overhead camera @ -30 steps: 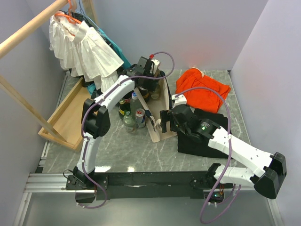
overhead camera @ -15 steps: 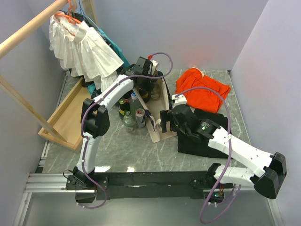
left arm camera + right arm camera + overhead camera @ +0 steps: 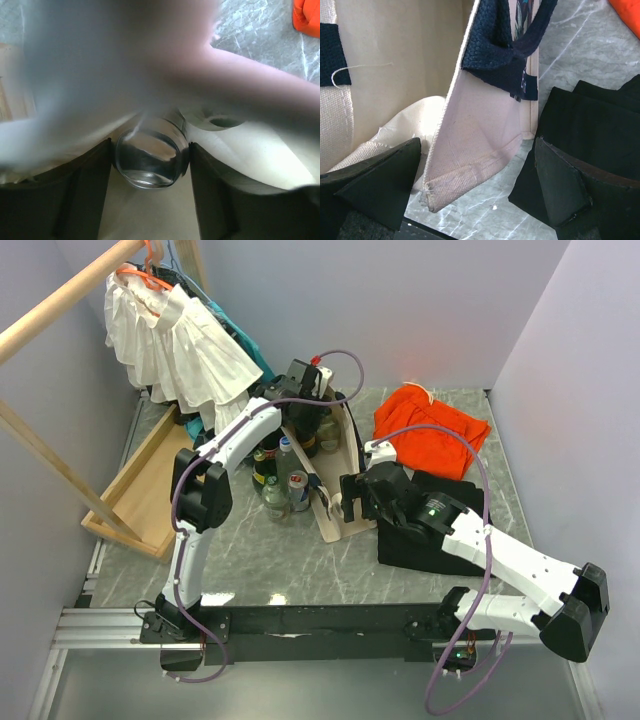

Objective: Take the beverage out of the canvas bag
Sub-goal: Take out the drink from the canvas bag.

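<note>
The beige canvas bag (image 3: 342, 518) with black straps stands open mid-table. My left gripper (image 3: 314, 418) reaches down into its far end. In the left wrist view the left gripper (image 3: 150, 156) is shut on a clear glass bottle (image 3: 150, 157), with both pads touching its sides. A can top (image 3: 220, 120) lies beside it against the bag's inner wall (image 3: 265, 155). My right gripper (image 3: 345, 498) is at the bag's near end. The right gripper (image 3: 475, 185) is open, and its fingers (image 3: 380, 185) straddle the bag's wall corner (image 3: 485, 135) without touching it.
Several bottles and a silver-and-blue can (image 3: 298, 490) stand just left of the bag. An orange cloth bundle (image 3: 430, 415) lies at the back right, and a black pouch (image 3: 440, 535) lies under the right arm. A wooden tray (image 3: 150, 480) and hanging white garments (image 3: 180, 340) are at the left.
My left wrist has shifted slightly at the bag's far end. The right arm and the bag have not moved.
</note>
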You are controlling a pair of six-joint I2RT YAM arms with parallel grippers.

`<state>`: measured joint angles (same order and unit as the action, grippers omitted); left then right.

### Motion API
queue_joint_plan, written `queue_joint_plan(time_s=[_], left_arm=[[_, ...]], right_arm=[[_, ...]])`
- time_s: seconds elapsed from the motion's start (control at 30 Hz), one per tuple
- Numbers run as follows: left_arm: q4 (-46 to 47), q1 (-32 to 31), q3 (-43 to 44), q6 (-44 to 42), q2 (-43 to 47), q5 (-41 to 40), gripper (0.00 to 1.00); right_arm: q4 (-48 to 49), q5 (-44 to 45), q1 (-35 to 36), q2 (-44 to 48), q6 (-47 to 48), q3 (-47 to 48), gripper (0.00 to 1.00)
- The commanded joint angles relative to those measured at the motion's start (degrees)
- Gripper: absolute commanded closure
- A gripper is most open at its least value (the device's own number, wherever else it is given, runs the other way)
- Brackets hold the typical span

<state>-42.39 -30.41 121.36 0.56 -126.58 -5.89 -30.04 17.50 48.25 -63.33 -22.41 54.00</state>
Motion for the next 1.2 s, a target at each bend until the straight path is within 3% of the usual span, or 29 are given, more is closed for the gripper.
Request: queue_joint_plan(time_s=[0.0,0.23,0.5,1.17], left_arm=[[-4.0,1.7,-0.9,0.1,-0.3,-1.4,0.4],[-4.3,1.7,-0.6,0.1,-0.8,-1.0,0.6],[-3.8,1.7,0.9,0.1,-0.2,-0.5,0.97],[-8.8,1.6,9.6,0.1,2.2,-1.2,0.99]], right_arm=[[-5.7,0.8,0.4,-1.5,2.2,-1.0,0.0],[-5.8,0.9,0.4,-1.8,2.2,-0.8,0.0],[-5.7,0.9,0.4,-1.8,2.1,-0.9,0.0],[-5.2,0.8,0.4,-1.1,2.1,-1.5,0.0]])
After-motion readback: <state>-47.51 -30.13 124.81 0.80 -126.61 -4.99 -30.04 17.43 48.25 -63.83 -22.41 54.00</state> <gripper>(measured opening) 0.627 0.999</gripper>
